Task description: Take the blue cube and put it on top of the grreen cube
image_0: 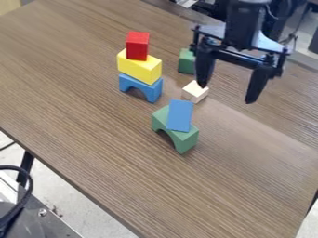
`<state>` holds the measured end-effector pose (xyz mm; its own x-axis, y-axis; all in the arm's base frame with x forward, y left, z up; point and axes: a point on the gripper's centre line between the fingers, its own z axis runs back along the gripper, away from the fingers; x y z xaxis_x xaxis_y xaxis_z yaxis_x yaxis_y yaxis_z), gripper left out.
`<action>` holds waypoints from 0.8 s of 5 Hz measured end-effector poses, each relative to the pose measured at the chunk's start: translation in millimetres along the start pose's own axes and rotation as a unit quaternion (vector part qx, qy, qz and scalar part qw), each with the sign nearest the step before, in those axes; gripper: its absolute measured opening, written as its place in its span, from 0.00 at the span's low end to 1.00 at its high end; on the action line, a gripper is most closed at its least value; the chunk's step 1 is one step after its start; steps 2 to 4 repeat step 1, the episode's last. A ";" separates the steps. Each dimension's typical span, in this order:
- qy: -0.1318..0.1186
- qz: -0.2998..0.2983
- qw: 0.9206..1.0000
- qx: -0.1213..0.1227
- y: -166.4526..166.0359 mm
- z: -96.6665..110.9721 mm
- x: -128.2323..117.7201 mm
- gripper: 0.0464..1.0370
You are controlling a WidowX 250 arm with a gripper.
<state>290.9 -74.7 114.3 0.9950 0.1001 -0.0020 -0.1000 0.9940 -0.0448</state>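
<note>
Black gripper [226, 94], tapered fingers [256, 83], possibly cabling [297, 31]

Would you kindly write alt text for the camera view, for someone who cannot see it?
An open black gripper hangs over a brown table, where a blue block rests on a green arch. Nearby are a pale block, a green block, and a red block atop a yellow block on a blue arch.

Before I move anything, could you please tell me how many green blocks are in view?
2. One is the green arch, with a blue block on top; the other, a cube, stands beyond the pale block, partly covered by the pincer. Others may hide behind the arm.
</note>
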 end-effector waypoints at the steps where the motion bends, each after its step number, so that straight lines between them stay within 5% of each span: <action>1: 0.005 -0.032 0.999 0.002 -2.3 -9.3 2.4 0.96; 4: 0.005 -0.032 0.999 0.002 -2.3 -9.3 2.4 0.96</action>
